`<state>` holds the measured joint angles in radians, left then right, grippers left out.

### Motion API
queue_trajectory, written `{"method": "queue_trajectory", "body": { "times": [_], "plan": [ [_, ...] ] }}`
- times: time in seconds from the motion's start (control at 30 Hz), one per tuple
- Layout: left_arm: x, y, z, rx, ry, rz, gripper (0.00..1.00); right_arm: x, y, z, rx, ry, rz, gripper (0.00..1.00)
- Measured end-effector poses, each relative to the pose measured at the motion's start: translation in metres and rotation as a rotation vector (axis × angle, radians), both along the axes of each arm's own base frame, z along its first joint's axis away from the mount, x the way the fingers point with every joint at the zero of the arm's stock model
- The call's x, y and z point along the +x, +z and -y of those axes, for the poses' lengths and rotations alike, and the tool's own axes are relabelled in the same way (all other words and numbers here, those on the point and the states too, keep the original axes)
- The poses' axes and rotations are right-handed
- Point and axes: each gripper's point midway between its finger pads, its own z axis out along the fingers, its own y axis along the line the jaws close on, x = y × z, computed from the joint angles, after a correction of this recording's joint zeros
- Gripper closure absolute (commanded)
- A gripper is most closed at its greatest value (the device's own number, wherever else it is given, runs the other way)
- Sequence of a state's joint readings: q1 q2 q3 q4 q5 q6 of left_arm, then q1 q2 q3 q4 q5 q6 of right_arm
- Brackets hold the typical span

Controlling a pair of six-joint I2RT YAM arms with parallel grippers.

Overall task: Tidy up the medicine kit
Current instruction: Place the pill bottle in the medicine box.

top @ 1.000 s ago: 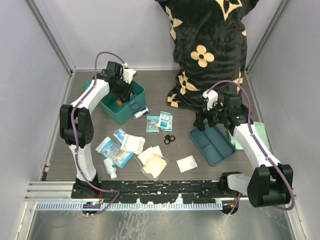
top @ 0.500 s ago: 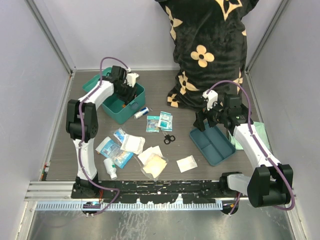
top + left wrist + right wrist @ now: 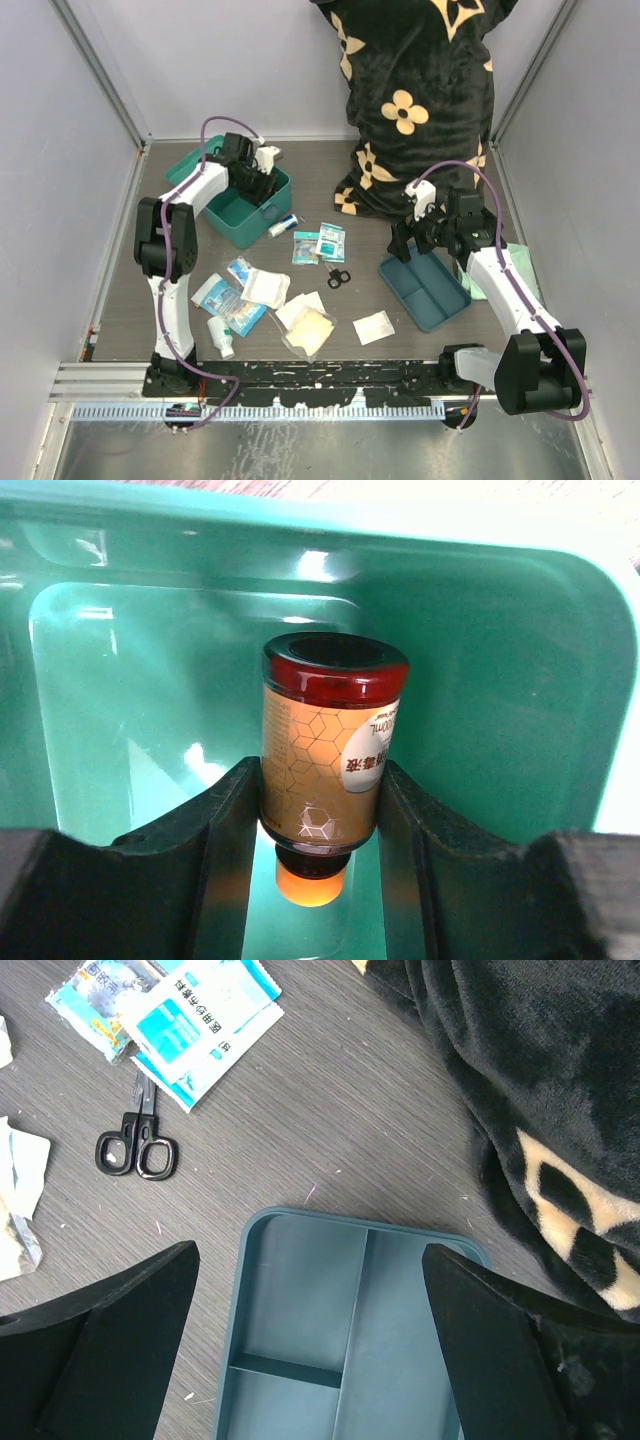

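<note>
Medicine kit (image 3: 232, 214): teal box, lid open, at the far left of the table (image 3: 330, 180); left gripper (image 3: 320, 780) reaches down inside it, jaws clamped on a brown bottle (image 3: 328, 730) with a honeycomb label, orange cap (image 3: 310, 882) away from the wrist; right gripper (image 3: 308, 1255) spread wide, holding nothing, above the divided tray (image 3: 400, 1360) at the right; scissors (image 3: 138, 1145) and sachets (image 3: 195, 1020) lie loose on the table between; black patterned cushion (image 3: 520, 1070) just beyond the tray
</note>
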<state>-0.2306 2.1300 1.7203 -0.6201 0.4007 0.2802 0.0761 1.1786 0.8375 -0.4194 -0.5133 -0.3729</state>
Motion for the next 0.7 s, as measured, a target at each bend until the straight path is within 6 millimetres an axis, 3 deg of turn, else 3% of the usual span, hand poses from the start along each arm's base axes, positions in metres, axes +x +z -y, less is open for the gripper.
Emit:
{"method": "queue_trajectory", "body": {
  "times": [0.5,0.7],
  "plan": [
    [0.001,-0.003,0.001,0.0,-0.024,0.008,0.3,0.0,0.0,0.0,-0.006,0.006,0.005,0.0],
    [0.007,0.01,-0.003,0.021,-0.01,0.053,0.26,0.0,0.0,0.0,-0.006,0.006,0.006,0.0]
  ]
}}
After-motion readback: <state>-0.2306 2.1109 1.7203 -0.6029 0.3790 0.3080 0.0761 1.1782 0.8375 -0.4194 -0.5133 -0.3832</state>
